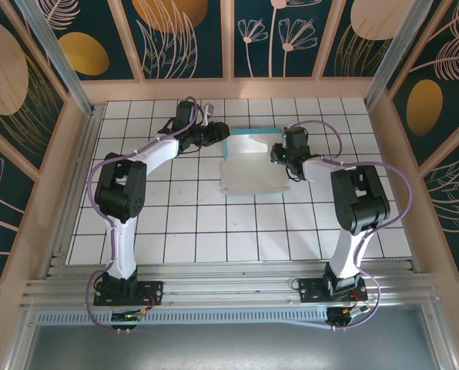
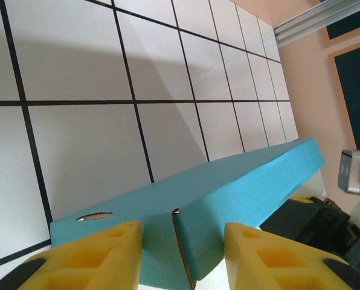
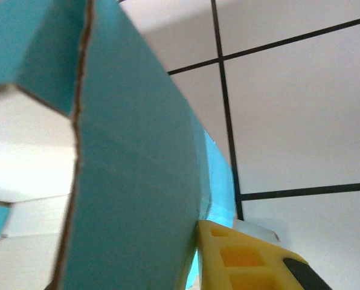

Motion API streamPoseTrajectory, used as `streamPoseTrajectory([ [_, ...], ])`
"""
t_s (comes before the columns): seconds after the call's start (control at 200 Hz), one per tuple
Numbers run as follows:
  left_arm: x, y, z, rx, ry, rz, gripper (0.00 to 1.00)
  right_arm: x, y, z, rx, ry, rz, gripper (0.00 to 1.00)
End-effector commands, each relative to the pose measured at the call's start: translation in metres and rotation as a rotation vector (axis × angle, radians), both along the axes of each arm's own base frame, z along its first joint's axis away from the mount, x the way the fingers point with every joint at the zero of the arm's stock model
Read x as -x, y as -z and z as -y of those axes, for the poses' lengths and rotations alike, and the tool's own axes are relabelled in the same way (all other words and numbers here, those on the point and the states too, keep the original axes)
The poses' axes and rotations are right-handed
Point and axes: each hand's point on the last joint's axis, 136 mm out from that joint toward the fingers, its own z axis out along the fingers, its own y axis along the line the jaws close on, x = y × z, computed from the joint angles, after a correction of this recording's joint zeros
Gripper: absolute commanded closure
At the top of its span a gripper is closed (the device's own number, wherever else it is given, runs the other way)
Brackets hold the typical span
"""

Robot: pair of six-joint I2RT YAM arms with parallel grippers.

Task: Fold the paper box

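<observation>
The tiled table (image 1: 183, 231) stretches out from the two arm bases (image 1: 125, 293). Further out, a little right of the middle, sits the paper box (image 1: 249, 176). Its nearer part lies flat with the white side up, and along its far edge a turquoise wall stands raised. The wall's long axis runs left to right across the table, square to the arms' reach, and its blue side shows from above.

The left gripper (image 1: 216, 139) meets the wall's left end and the right gripper (image 1: 280, 154) meets its right end.

From the left wrist, the two yellow fingers (image 2: 101, 257) straddle the end of the wall and stand part open, not clamping it, and the blue strip stretches away beyond them.

From the right wrist, one yellow finger (image 3: 243, 257) sits just beside the paper box (image 3: 138, 157). The box rises close to the lens and hides the other finger, so I cannot tell whether this gripper is pinching it or loose.
</observation>
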Motion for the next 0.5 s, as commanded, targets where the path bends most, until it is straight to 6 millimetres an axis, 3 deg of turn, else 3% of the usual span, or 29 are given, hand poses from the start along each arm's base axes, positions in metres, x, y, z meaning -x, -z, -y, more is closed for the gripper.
streamPoseTrajectory([
  [0.0,0.017,-0.005,0.013,0.006,0.051,-0.003,0.61,0.014,0.007,0.014,0.186,0.041,0.012,0.82],
  [0.1,0.017,-0.005,0.013,0.001,0.049,-0.001,0.61,0.017,0.004,0.017,0.197,0.052,0.02,0.82],
  [0.275,0.018,-0.005,0.009,-0.027,0.051,0.018,0.6,0.025,0.009,-0.003,0.099,-0.018,0.004,0.75],
  [0.496,0.017,0.001,0.006,-0.072,0.057,0.028,0.6,0.03,-0.04,0.003,0.065,-0.038,0.113,0.47],
])
